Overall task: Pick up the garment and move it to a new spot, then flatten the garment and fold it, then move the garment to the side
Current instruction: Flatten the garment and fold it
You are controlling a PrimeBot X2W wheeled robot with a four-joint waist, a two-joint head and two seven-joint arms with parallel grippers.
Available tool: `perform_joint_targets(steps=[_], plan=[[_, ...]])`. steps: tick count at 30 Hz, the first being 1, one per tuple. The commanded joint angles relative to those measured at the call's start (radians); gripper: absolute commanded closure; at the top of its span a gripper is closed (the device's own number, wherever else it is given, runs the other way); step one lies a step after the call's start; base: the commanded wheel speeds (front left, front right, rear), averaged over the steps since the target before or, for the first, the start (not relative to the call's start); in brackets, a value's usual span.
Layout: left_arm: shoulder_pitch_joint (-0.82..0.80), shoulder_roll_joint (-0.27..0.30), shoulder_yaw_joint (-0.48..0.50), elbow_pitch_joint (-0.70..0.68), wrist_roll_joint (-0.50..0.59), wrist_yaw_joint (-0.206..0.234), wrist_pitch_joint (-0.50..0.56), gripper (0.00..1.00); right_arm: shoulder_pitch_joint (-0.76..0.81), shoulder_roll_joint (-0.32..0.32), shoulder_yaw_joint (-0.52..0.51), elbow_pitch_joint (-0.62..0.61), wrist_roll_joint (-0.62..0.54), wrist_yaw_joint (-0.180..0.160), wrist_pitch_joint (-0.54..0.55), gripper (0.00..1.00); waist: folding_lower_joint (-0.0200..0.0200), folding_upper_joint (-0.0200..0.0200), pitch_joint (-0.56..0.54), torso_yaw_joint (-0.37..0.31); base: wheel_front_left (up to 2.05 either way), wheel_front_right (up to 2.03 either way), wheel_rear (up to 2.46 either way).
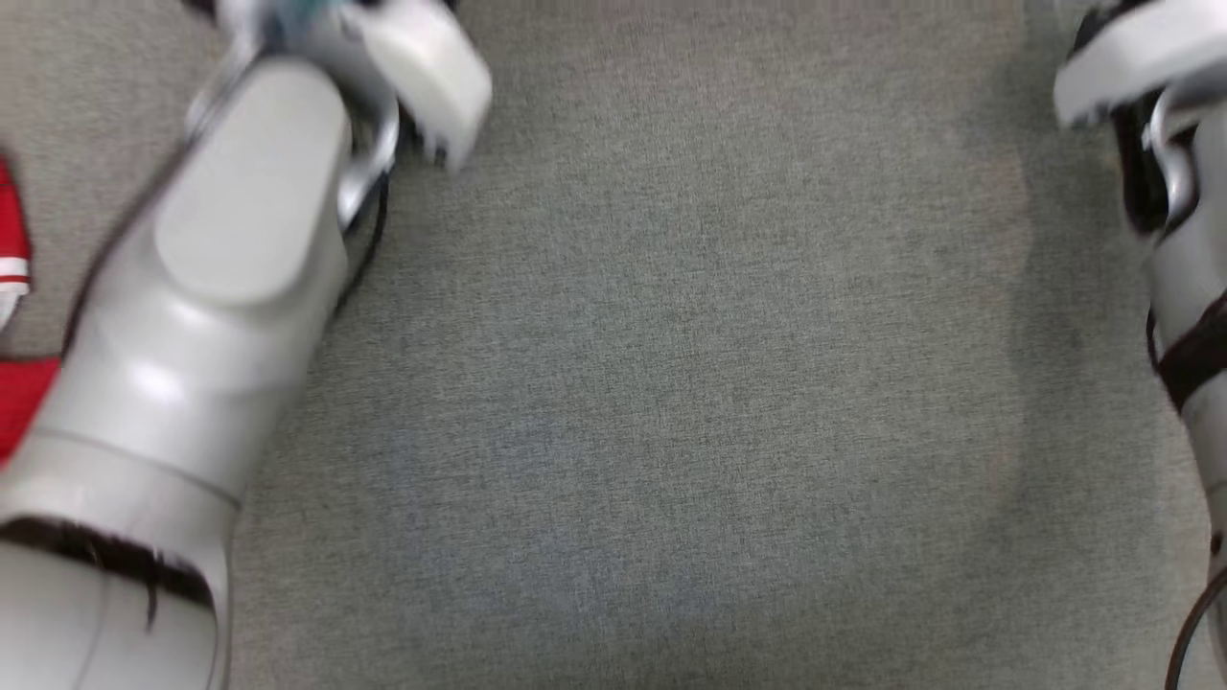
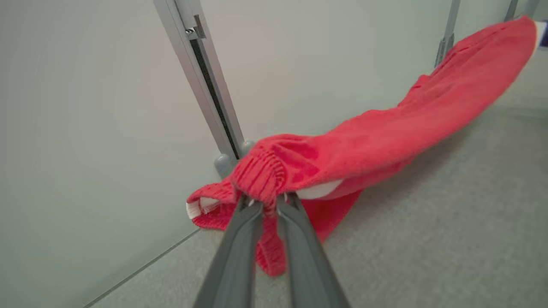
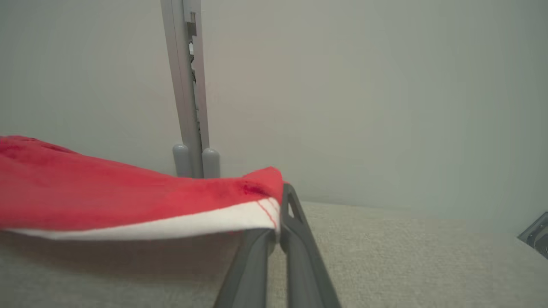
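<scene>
Red garment (image 1: 11, 240) cut off by the head view's left edge, left forearm (image 1: 220, 240) smeared by blur, right forearm (image 1: 1189, 278) cropped at the right edge, left gripper (image 2: 269, 204) tips buried in ribbed knit (image 2: 261, 173), garment's far end blurred at that wrist view's top right corner, right gripper (image 3: 276, 214) tips half hidden behind the white hem (image 3: 171, 226).

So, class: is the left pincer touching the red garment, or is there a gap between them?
Touching. The left wrist view shows the left pincer clamped on a bunched, ribbed fold of the red garment.
</scene>
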Motion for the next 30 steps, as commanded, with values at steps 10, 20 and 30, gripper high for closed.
perform_joint_targets(steps=[10,20,30], plan=[[0.291,0.076,-0.063,-0.058,0.083,-0.013,-0.003,1.0,0.19,-0.059,0.194,0.135,0.116,-0.002,-0.004,1.0,-0.0001,0.0,-0.184,0.007,0.0,0.0,0.0],[0.454,0.092,-0.125,-0.073,0.109,-0.023,-0.003,1.0,0.291,-0.121,0.419,0.175,0.296,-0.002,0.041,1.0,-0.0001,0.0,-0.316,-0.002,0.0,0.0,0.0],[0.622,0.097,-0.314,-0.036,-0.06,-0.024,-0.003,1.0,0.424,-0.256,0.661,0.03,0.554,-0.002,0.239,1.0,-0.0001,0.0,-0.471,-0.014,0.0,0.0,0.0]])
